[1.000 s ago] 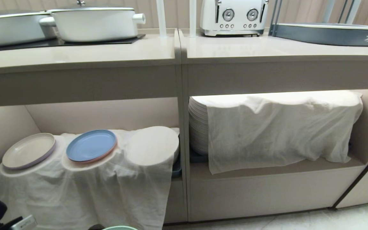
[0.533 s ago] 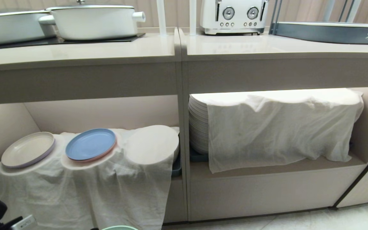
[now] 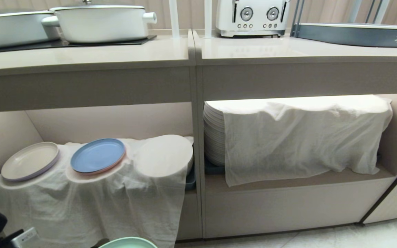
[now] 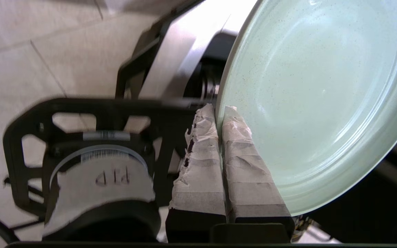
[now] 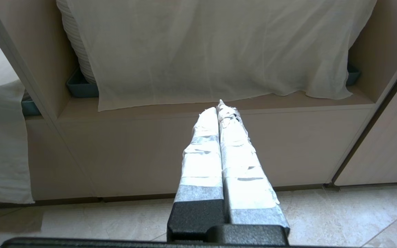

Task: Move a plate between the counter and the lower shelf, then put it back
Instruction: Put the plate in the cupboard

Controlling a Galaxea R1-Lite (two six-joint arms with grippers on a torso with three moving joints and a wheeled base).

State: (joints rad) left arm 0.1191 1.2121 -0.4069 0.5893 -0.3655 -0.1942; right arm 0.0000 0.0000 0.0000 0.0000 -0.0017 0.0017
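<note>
My left gripper (image 4: 219,112) is pinched tight on the rim of the plate (image 4: 319,96), which spreads away from the fingertips, low before the cabinet. The lower shelf (image 3: 288,181) lies ahead and above it; the counter (image 3: 115,53) higher. My right gripper (image 5: 221,106) hangs closed, empty.

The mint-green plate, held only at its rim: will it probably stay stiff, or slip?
The plate looks rigid: it holds its round shape with only the left claw pinching its rim. Its glossy surface may be slippery. Gripped at one edge, it could tilt.
</note>
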